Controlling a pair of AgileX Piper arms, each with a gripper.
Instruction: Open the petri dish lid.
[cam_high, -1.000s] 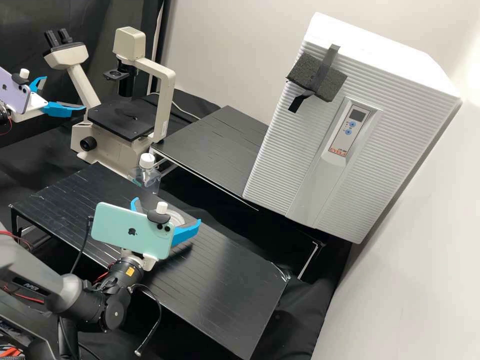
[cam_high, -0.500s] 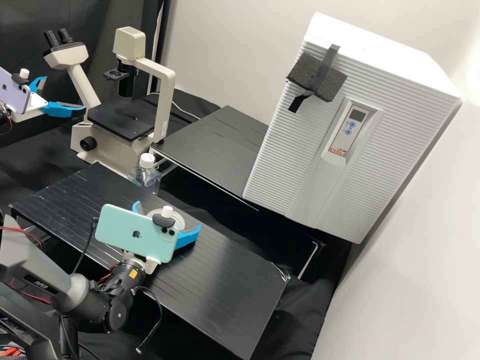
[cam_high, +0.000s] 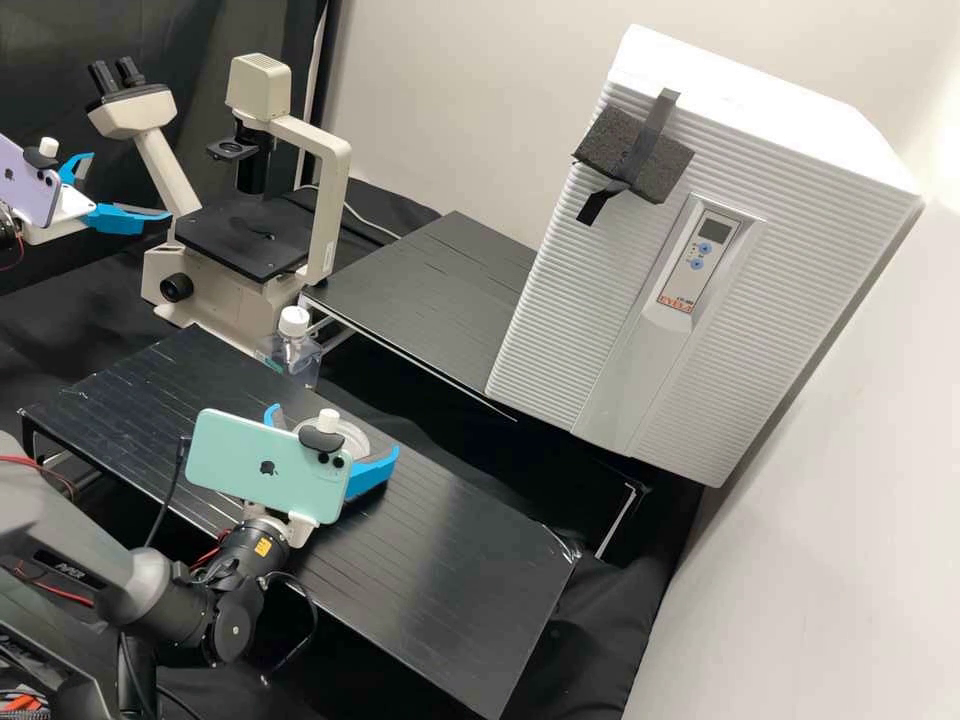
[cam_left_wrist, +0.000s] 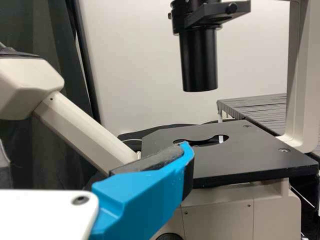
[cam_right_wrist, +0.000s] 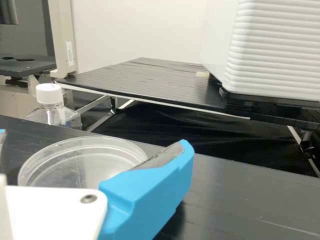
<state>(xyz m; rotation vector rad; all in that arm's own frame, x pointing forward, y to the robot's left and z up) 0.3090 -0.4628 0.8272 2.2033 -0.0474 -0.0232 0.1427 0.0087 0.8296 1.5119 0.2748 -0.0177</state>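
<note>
In the high view, we have our right gripper (cam_high: 333, 430) low over the near black table (cam_high: 460, 570), its blue fingers spread and nothing clenched. The round, clear petri dish (cam_right_wrist: 92, 162) sits between those fingers on the tabletop; we cannot tell whether either finger touches it. Our left gripper (cam_high: 129, 186) hangs at the far left, released, its fingers apart in front of the cream microscope (cam_high: 328, 210). Beyond the near table we see a white-capped clear bottle (cam_high: 293, 360), and to the far right a large ribbed white box (cam_high: 555, 300).
</note>
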